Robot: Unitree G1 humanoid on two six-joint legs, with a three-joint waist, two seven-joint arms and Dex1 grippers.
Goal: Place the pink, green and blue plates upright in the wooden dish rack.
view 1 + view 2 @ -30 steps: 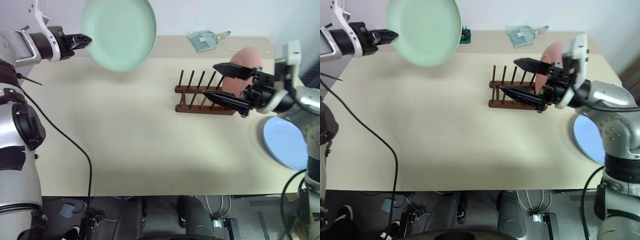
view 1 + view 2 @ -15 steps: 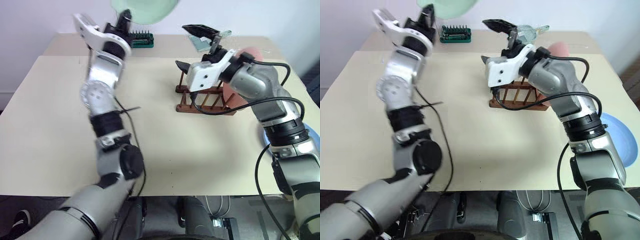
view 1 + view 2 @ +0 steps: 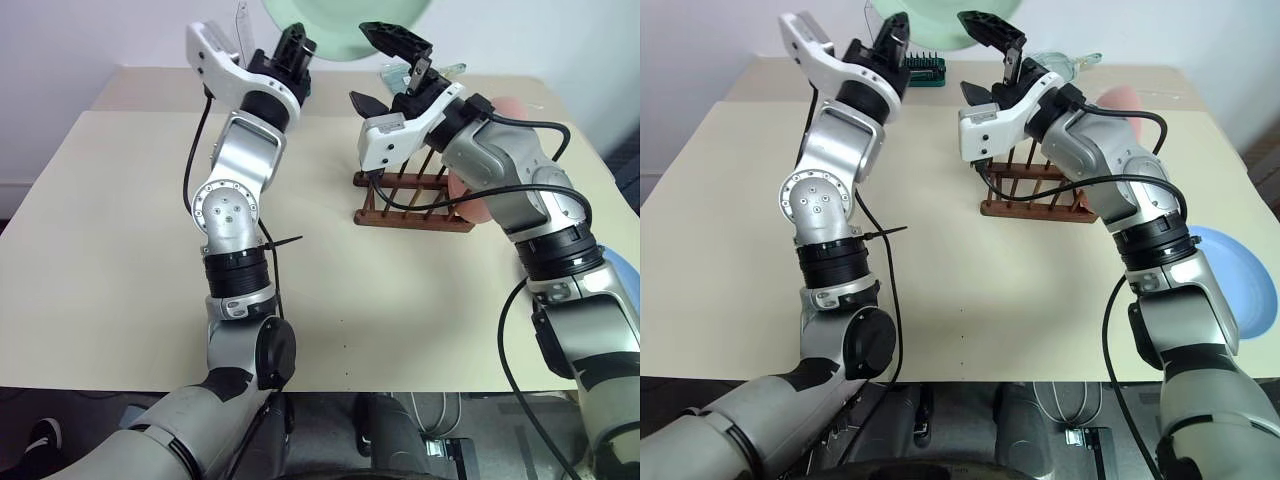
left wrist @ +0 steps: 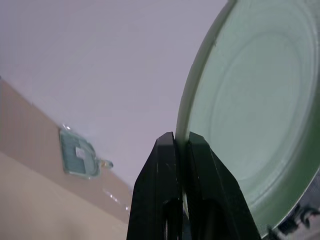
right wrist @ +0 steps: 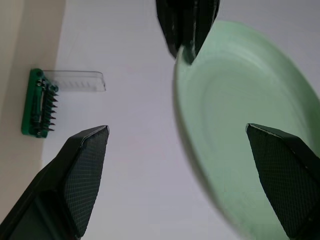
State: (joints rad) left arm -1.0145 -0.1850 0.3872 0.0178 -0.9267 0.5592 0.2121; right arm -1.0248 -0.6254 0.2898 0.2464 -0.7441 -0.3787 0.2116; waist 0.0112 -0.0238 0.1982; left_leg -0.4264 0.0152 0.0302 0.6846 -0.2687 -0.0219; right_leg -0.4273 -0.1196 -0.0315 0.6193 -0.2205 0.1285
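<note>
Green plate (image 5: pixel 250 145) hangs above the table's (image 3: pixel 120 260) far edge, rim pinched by the left gripper (image 4: pixel 181 145); right gripper (image 5: pixel 190 145) spread wide around it, not touching.

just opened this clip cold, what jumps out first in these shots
The green plate is held high above the table's far side, its rim pinched by the shut left hand, while the right hand spreads wide open around it. Below them, the wooden dish rack stands on the table with the pink plate upright at its right end.
</note>
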